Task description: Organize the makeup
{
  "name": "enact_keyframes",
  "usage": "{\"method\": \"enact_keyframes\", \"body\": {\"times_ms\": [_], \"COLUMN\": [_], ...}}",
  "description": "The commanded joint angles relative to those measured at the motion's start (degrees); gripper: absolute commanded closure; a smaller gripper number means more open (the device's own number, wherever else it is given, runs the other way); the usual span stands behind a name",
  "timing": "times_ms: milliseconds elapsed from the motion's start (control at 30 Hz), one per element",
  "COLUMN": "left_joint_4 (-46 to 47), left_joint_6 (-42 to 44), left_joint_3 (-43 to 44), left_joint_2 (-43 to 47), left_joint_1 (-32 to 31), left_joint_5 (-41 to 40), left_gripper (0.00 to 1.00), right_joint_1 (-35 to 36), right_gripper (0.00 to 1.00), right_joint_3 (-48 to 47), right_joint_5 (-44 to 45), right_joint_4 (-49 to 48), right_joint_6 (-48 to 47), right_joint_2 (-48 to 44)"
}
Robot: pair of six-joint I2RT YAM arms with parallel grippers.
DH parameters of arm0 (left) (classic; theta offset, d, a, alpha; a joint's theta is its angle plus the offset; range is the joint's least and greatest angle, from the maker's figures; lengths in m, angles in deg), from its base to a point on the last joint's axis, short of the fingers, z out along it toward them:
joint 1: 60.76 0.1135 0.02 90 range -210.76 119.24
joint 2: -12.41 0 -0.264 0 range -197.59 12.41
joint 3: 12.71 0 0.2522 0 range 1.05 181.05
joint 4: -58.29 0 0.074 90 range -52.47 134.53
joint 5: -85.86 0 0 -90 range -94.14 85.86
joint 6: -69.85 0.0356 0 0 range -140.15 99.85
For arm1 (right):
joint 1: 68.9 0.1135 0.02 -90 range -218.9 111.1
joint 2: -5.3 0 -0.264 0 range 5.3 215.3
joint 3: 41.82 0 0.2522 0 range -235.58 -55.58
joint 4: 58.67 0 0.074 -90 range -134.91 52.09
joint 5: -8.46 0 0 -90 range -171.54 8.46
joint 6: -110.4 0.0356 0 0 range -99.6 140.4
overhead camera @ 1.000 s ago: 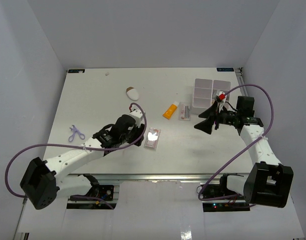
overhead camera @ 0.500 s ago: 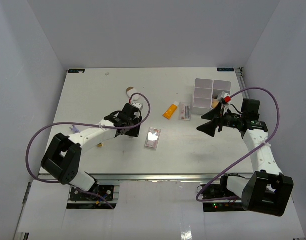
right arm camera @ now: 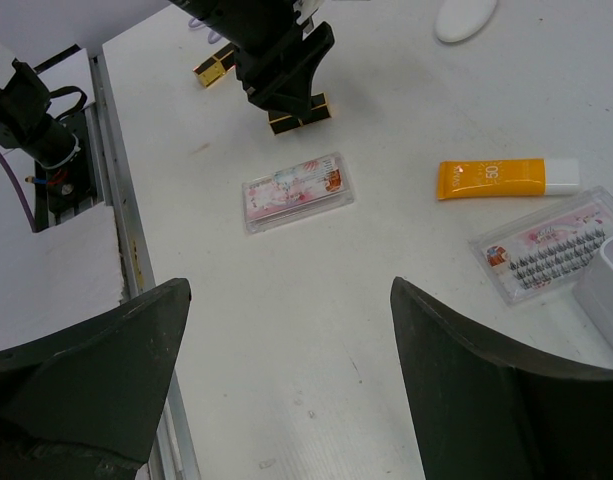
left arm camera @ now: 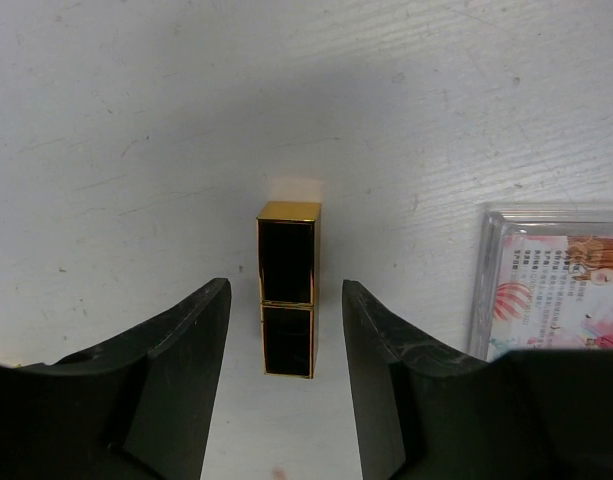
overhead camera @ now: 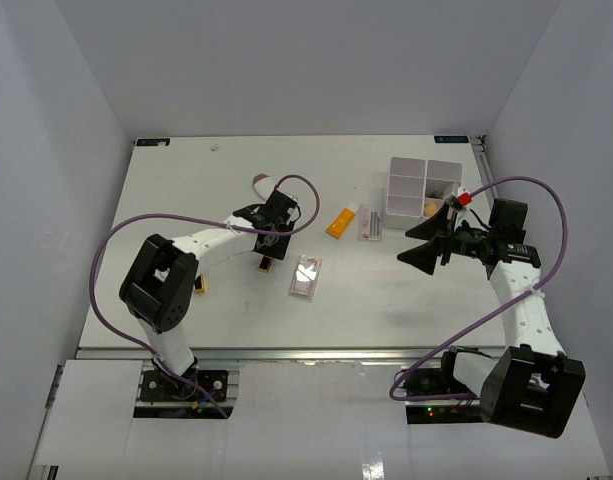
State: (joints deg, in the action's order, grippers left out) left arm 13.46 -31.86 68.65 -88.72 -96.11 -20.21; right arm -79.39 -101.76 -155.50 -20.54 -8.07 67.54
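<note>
A black-and-gold lipstick (left arm camera: 288,290) lies flat on the table between the jaws of my left gripper (left arm camera: 284,300), which is open and touches neither side of it. From above, the left gripper (overhead camera: 269,250) hangs over that lipstick (overhead camera: 266,265). A clear-pink palette (overhead camera: 306,275) lies just to its right. The orange white-capped tube (overhead camera: 341,220) and a clear lash case (overhead camera: 370,224) lie further back. The white-and-brown oval piece (overhead camera: 264,184) is at the back. My right gripper (overhead camera: 406,247) is open and holds nothing, above the table right of the palette (right arm camera: 298,190).
The white six-compartment box (overhead camera: 423,172) stands at the back right with a tan sponge (overhead camera: 431,208) in its near right compartment. A second gold lipstick (overhead camera: 199,288) lies by the left arm's elbow. The left arm's purple cable loops over the table's left half.
The left arm has swung its gripper back, from beside the palette to over the lipstick, which now shows on the table. The right gripper has drifted slightly right.
</note>
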Motion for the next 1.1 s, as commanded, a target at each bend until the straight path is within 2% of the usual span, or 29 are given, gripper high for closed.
{"method": "enact_keyframes", "body": {"times_ms": [0, 267, 533, 667, 767, 900, 967, 1067], "left_joint_4": [-0.8, -1.2, -1.2, -1.1, 0.3, 9.4, 16.2, 27.0], "left_joint_6": [1.6, 1.9, 1.1, 0.0, -2.0, -4.7, -6.9, -10.9], "left_joint_3": [1.3, 0.6, 0.2, 0.2, -0.1, -4.5, -8.3, -13.4], "left_joint_2": [0.2, -2.5, -0.8, 1.4, 6.3, 15.0, 19.2, 22.0], "left_joint_1": [0.2, 0.2, 0.2, 0.2, 0.2, 0.2, 0.1, -0.6], "left_joint_5": [-2.7, 1.4, 2.1, 4.3, 11.5, 24.9, 31.8, 39.4], "left_gripper": [0.40, 0.47, 0.72, 0.76, 0.79, 0.83, 0.86, 0.87], "right_joint_1": [-0.4, -0.7, -1.0, -0.9, -1.0, -1.0, -1.0, -0.9], "right_gripper": [0.13, 0.13, 0.13, 0.13, 0.13, 0.13, 0.14, 0.16], "right_joint_3": [0.0, 0.0, 0.3, 0.4, 0.5, 0.7, 1.0, 1.9], "right_joint_5": [-2.0, -1.5, -2.5, -2.6, -2.6, -3.2, -3.2, -1.7], "right_joint_4": [1.0, 0.9, 0.9, 0.9, 0.9, 0.6, -1.5, -7.9], "right_joint_6": [0.6, 0.4, 0.5, 0.5, 0.7, 2.1, 6.2, 17.4], "right_joint_2": [-0.4, 0.3, 0.5, 0.7, 1.0, 2.4, 3.6, 5.9]}}
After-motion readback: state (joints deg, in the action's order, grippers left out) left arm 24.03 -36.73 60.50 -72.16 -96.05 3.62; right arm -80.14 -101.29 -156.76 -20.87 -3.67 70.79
